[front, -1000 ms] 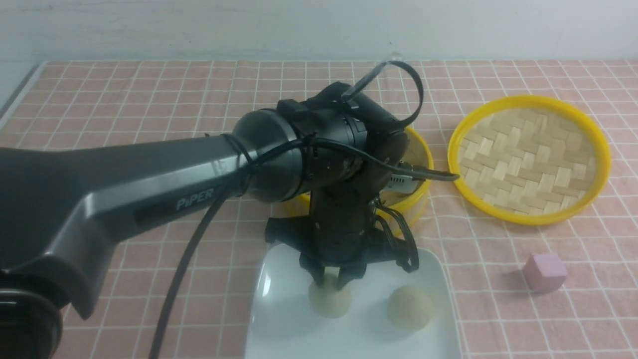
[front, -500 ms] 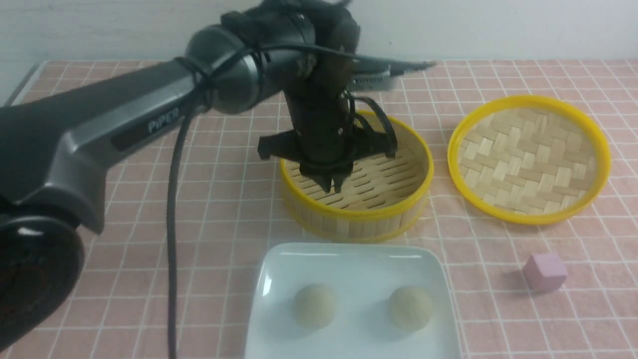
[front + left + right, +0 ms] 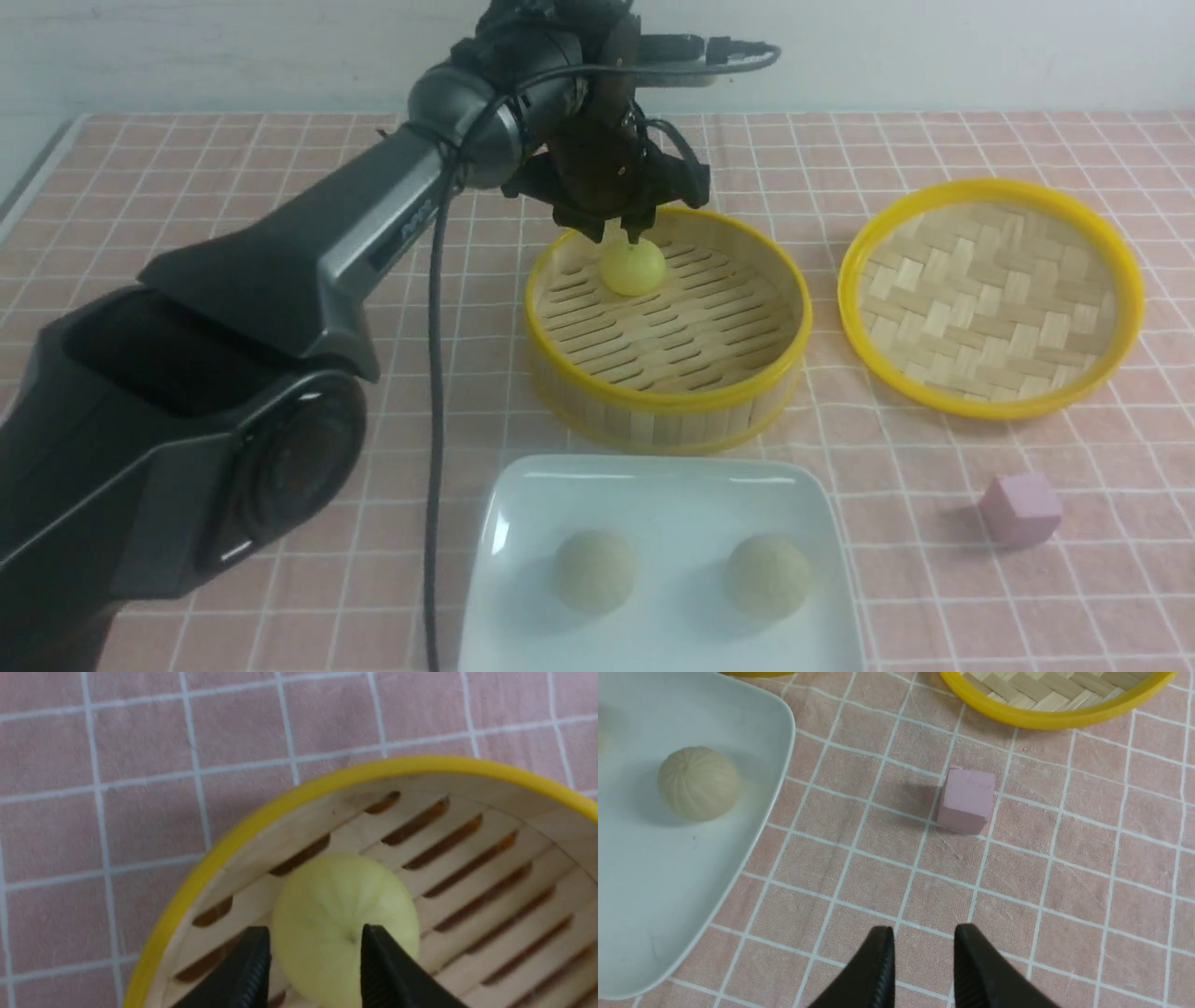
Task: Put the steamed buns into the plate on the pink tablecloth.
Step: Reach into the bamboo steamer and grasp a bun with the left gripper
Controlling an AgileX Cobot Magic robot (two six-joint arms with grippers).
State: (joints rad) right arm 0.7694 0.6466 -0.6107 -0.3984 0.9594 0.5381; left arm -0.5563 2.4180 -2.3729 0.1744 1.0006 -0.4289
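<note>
front view: on the salmon-pink grid tablecloth (image 3: pixel 233 187) the glossy white square plate (image 3: pixel 653 485) holds a left pale beige round steamed bun (image 3: pixel 595 571) and a right pale beige bun (image 3: pixel 767 576), apart. the round yellow-rimmed bamboo steamer (image 3: pixel 667 403) holds the yellow round steamed bun (image 3: pixel 633 269) near its far wall, the left hand (image 3: pixel 624 235) just over it.
left wrist view: its fingers (image 3: pixel 252 975) stand parted, that bun showing between them.
right wrist view: the right hand (image 3: pixel 922 970), narrowly parted, holds nothing, near a small pink cube (image 3: pixel 966 800).
</note>
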